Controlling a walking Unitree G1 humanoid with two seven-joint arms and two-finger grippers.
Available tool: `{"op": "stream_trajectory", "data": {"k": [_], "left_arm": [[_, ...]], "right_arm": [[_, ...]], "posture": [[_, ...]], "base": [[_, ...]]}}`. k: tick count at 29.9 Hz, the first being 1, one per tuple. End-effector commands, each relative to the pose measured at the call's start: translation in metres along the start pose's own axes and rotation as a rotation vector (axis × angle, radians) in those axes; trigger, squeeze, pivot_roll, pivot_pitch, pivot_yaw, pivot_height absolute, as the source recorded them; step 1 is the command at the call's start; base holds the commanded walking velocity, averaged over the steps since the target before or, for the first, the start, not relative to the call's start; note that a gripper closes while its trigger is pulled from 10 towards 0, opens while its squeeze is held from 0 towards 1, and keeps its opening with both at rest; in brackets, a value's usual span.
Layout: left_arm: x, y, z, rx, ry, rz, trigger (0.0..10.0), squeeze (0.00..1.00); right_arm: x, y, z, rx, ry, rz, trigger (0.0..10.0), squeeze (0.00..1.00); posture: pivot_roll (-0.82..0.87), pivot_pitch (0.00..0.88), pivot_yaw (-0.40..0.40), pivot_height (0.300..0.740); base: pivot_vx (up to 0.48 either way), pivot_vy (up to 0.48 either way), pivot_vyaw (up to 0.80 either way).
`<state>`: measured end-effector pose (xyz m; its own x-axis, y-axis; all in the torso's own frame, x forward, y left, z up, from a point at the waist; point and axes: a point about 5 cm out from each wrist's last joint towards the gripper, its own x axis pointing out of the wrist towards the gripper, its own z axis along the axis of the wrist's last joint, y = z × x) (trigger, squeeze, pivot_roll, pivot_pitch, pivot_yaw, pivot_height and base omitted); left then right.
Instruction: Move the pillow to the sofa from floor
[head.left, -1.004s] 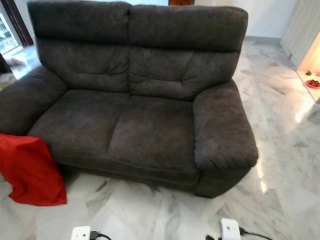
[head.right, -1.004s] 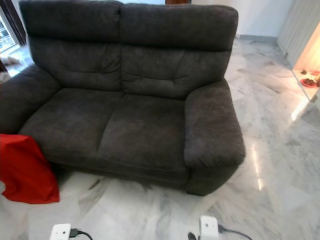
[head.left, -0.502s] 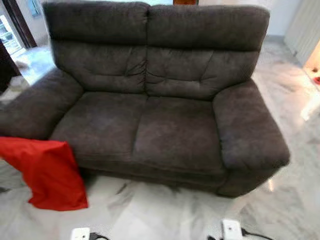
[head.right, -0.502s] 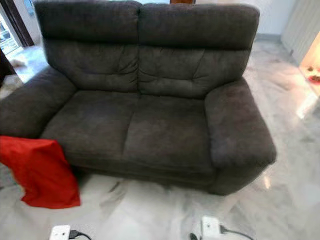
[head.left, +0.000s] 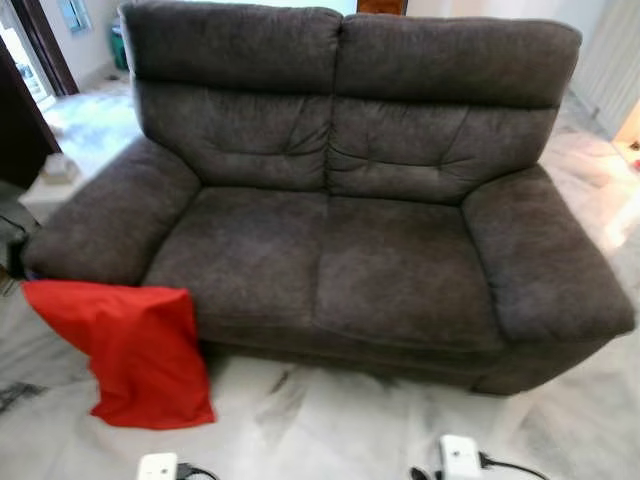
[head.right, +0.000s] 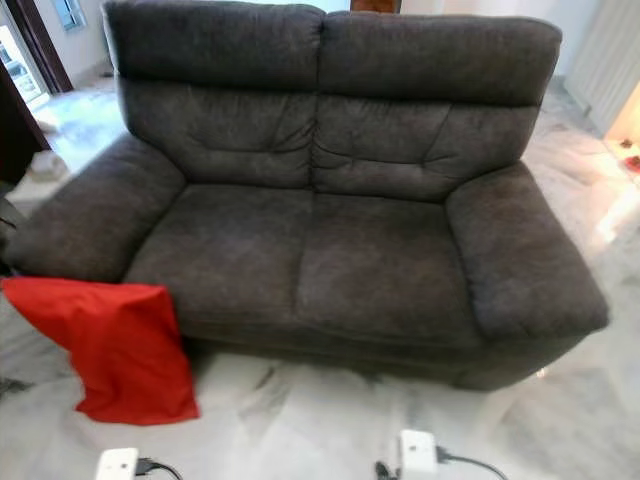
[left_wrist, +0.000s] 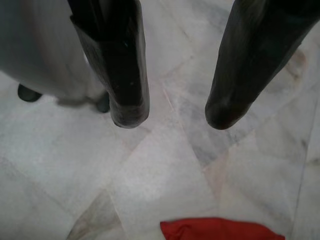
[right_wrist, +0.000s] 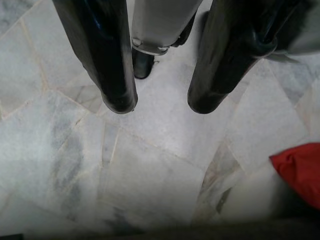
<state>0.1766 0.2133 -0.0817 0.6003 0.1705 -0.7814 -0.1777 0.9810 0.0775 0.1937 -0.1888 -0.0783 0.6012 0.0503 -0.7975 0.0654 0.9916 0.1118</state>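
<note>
Robot's got long black fingers on both grippers, kinda glossy, tapering down to blunt rounded tips. The left gripper (left_wrist: 172, 116) has a pale grey, smooth body part behind it, with small dark rounded bits poking out under that. The right gripper (right_wrist: 160, 105) has a silver-white limb between its fingers, ending in a metal ring with a small screw, then a black foot-like end. From the head, two white boxy pieces (head.left: 459, 458) with black cables plugged in.
</note>
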Motion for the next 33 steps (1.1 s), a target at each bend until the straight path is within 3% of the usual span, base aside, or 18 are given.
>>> {"op": "stream_trajectory", "data": {"k": [1,33], "left_arm": [[-0.0004,0.0065,-0.0014,-0.008,0.008,0.020,10.0,0.00],[-0.0018,0.0080,-0.0076,0.000,0.025,0.016,10.0,0.00]], "right_arm": [[0.0012,0.0050,0.0017,0.005,-0.006,0.012,10.0,0.00],[0.0007,0.0051,0.0002,0.013,-0.012,0.024,10.0,0.00]], "posture": [[0.06,0.076,-0.002,0.740],[0.06,0.055,0.003,0.740]], "base": [[0.000,0.480,0.00],[0.000,0.480,0.00]]}}
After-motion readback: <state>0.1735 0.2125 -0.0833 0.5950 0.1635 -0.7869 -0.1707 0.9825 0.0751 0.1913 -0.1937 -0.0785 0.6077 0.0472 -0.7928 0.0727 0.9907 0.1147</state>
